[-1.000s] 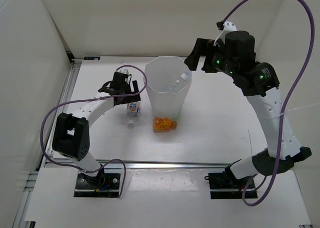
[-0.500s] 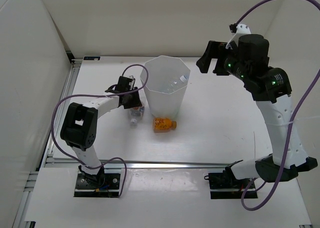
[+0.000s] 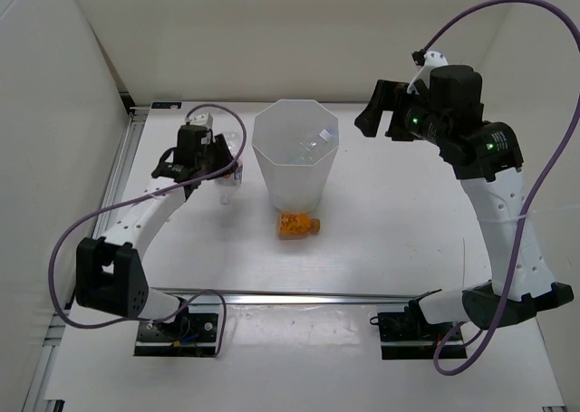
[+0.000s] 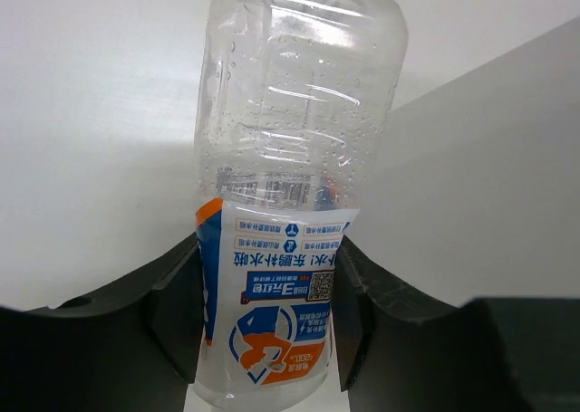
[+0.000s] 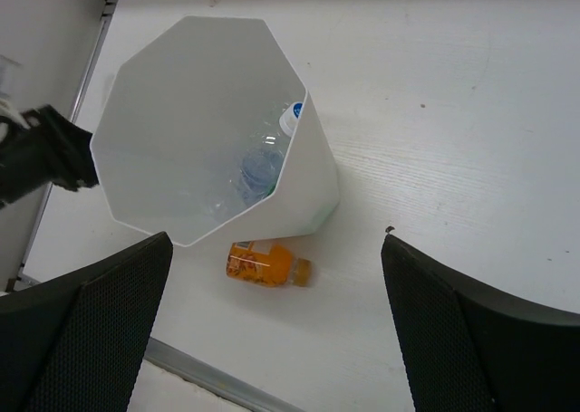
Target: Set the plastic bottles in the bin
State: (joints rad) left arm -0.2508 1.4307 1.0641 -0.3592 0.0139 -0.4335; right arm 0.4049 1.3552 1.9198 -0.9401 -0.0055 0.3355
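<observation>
Since a second ago the left gripper (image 3: pixel 219 165) has swung back and to the left, and its black fingers (image 4: pixel 172 312) have clamped on the labelled bottle (image 4: pixel 290 204), which no longer lies at the foot of the bin. This bottle is clear, ribbed plastic beaded with droplets inside and carries a white, blue and orange label. Its lower end is clear of the table. Just to its right stands the bin (image 3: pixel 294 181), a tall tapering container of white translucent plastic with an octagonal rim. A clear bottle (image 5: pixel 265 166) lies inside against the right wall. An orange bottle (image 3: pixel 297 224) lies on its side touching the near foot of the bin. The right gripper (image 3: pixel 385 113) hangs high above the table to the right of the bin, jaws spread wide and holding nothing. The table (image 3: pixel 399 222) is matte white and bare on that side, with a metal rail (image 3: pixel 299 296) along its near edge and plain white walls (image 3: pixel 272 32) around it.
</observation>
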